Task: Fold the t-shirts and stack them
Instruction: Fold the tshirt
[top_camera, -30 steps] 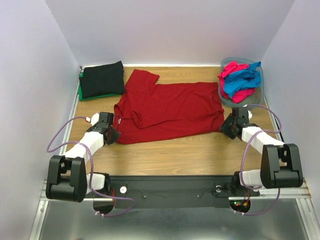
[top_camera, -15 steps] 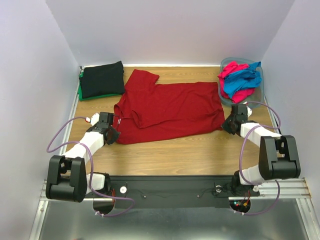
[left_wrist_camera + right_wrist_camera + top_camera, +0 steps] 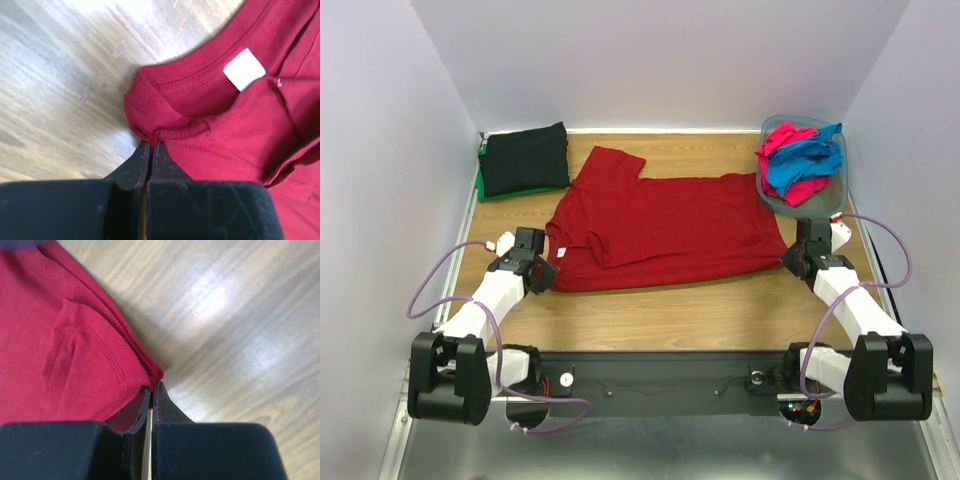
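A dark red t-shirt (image 3: 665,220) lies spread across the middle of the wooden table, collar to the left, hem to the right. My left gripper (image 3: 548,268) is shut on the shirt's collar edge (image 3: 150,136), near its white label (image 3: 244,69). My right gripper (image 3: 792,260) is shut on the hem corner (image 3: 152,377) at the shirt's right side. A folded black t-shirt (image 3: 524,158) lies on a folded green one (image 3: 483,186) at the far left. Bright pink (image 3: 782,140) and blue (image 3: 805,158) t-shirts are heaped in the tub.
The grey-blue plastic tub (image 3: 835,200) stands at the far right corner, just behind my right gripper. White walls close in the table on the left, back and right. Bare wood (image 3: 670,310) lies between the shirt and the near edge.
The right gripper has pulled outward, to the right; the left has hardly moved. The red shirt is stretched wider and flatter, its right hem now further right.
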Robot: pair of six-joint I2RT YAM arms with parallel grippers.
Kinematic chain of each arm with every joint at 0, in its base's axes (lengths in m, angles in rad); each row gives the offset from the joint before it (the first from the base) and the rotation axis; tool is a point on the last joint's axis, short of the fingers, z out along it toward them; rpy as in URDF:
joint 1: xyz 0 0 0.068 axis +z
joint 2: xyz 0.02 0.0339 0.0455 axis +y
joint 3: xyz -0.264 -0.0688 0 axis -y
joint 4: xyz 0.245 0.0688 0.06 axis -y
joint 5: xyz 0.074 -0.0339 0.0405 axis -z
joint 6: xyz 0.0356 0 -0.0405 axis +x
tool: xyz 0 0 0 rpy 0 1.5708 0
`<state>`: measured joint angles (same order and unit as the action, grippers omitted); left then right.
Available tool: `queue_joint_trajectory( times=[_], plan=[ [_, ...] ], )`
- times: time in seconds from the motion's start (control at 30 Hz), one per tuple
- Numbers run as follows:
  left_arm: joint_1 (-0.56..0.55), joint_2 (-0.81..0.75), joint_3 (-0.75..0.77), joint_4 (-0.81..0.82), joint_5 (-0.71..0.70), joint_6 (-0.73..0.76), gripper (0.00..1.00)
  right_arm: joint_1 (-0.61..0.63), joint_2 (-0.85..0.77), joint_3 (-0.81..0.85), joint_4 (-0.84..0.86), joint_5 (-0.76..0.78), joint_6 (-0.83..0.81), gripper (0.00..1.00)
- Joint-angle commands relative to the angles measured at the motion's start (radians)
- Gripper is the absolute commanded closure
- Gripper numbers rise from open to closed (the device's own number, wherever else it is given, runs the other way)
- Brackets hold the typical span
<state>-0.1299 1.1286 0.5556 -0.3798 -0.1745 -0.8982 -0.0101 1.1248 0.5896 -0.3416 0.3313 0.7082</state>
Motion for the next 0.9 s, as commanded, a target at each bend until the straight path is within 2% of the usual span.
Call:
queue_joint_trajectory(
  times=[0.0, 0.2, 0.37, 0.43, 0.5, 0.53, 0.57, 0.6, 0.63, 0.7, 0.73, 0.77, 0.83, 0.87],
  plan=[
    [0.003, -0.03, -0.023, -0.079, -0.017, -0.045, 1.0, -0.024, -0.043, -0.014, -0.083, 0.05, 0.019, 1.0],
    [0.003, -0.046, -0.046, -0.137, -0.011, -0.16, 1.0, -0.024, -0.103, -0.046, -0.167, 0.074, 0.053, 1.0],
    [0.003, -0.183, -0.066, -0.172, 0.029, -0.168, 1.0, -0.024, -0.152, -0.068, -0.201, 0.072, 0.094, 1.0],
    [0.003, -0.283, -0.086, -0.176, 0.033, -0.208, 1.0, -0.024, -0.166, -0.066, -0.223, 0.063, 0.117, 0.99],
    [0.001, -0.341, -0.091, -0.191, 0.017, -0.234, 1.0, -0.024, -0.189, -0.06, -0.24, 0.075, 0.117, 0.91],
    [0.003, -0.387, -0.08, -0.215, -0.005, -0.248, 0.96, -0.024, -0.2, -0.054, -0.25, 0.098, 0.126, 0.89],
    [0.003, -0.404, -0.069, -0.232, -0.014, -0.245, 0.77, -0.024, -0.207, -0.048, -0.258, 0.1, 0.131, 0.79],
    [0.003, -0.418, -0.057, -0.26, -0.017, -0.248, 0.63, -0.024, -0.224, -0.04, -0.27, 0.094, 0.129, 0.68],
    [0.003, -0.438, -0.033, -0.277, -0.029, -0.255, 0.47, -0.024, -0.233, -0.024, -0.275, 0.084, 0.125, 0.47],
    [0.001, -0.449, -0.002, -0.341, -0.051, -0.268, 0.35, -0.024, -0.252, -0.007, -0.287, 0.08, 0.114, 0.3],
    [0.003, -0.455, 0.029, -0.362, -0.077, -0.275, 0.27, -0.024, -0.273, 0.015, -0.293, 0.083, 0.093, 0.17],
    [0.003, -0.457, 0.041, -0.372, -0.08, -0.272, 0.24, -0.024, -0.281, 0.027, -0.301, 0.086, 0.083, 0.0],
    [0.003, -0.463, 0.072, -0.41, -0.098, -0.288, 0.16, -0.024, -0.307, 0.07, -0.332, 0.089, 0.073, 0.0],
    [0.003, -0.466, 0.078, -0.409, -0.097, -0.286, 0.16, -0.024, -0.315, 0.084, -0.333, 0.075, 0.062, 0.0]
  ],
)
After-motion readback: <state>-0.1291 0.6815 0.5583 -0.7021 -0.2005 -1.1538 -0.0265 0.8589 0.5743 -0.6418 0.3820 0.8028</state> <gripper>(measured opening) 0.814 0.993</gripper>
